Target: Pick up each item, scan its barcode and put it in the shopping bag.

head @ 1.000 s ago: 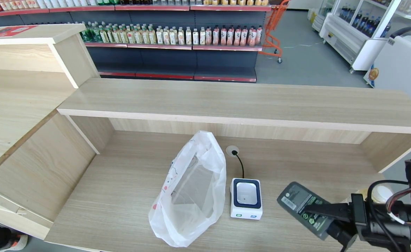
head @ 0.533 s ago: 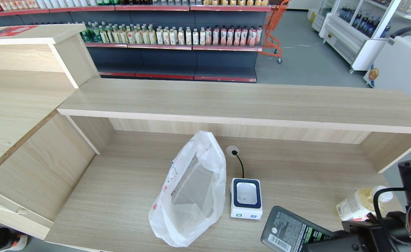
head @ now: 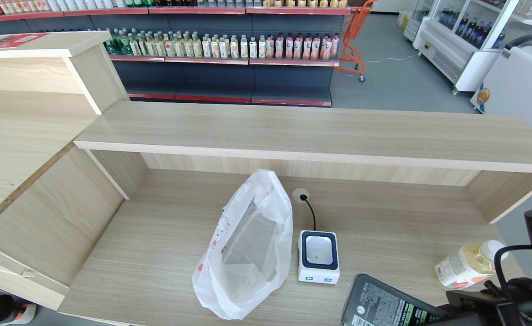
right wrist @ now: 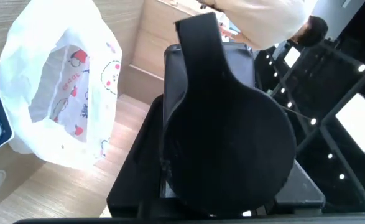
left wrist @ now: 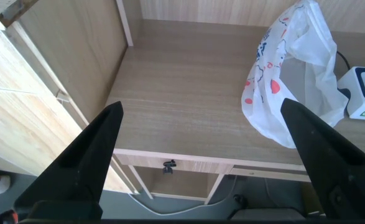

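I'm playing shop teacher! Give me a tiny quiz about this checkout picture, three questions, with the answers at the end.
1. Fill the gap: the scanner sits beside the shopping bag, on the robot's ____ side of it.
2. True or false: the bottle stands upright on the counter.
3. What do the right gripper's jaws hold? A the bottle; B a dark flat pack; C nothing.
Key: 1 right; 2 true, it stands upright; 3 B.
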Motion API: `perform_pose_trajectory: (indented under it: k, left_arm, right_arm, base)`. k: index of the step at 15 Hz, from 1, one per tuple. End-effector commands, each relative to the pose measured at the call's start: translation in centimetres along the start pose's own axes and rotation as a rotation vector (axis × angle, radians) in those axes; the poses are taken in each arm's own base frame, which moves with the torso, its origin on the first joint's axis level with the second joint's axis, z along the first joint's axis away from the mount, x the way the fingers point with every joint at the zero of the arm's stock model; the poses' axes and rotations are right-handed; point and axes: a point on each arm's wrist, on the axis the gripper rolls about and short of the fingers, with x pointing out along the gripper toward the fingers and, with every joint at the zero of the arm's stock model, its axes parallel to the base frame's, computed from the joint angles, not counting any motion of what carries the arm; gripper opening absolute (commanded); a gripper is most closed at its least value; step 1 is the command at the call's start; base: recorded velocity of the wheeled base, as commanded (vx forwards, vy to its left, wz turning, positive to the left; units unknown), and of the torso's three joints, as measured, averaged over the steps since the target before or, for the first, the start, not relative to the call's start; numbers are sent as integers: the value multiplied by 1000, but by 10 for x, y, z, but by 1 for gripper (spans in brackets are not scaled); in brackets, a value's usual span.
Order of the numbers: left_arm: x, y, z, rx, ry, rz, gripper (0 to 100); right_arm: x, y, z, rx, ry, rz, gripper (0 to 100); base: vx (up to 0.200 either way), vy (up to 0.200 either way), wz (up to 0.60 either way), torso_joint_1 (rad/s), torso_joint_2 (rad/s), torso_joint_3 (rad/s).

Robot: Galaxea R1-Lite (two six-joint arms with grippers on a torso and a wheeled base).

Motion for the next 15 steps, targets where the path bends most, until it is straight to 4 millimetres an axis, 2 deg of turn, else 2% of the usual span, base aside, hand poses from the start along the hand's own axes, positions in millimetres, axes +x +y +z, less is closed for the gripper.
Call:
perform_pose_trajectory:
  k: [1,15]
  left_arm:
    - [0,0,0,0,-1,0,100]
    - [0,0,0,0,-1,0,100]
  right_arm:
    - [-1,-1,1,-78,3,-3,0]
    - [-1,0,0,-65,4,-3,0]
  base:
    - [0,0,0,0,0,0]
    - [0,0,0,0,0,0]
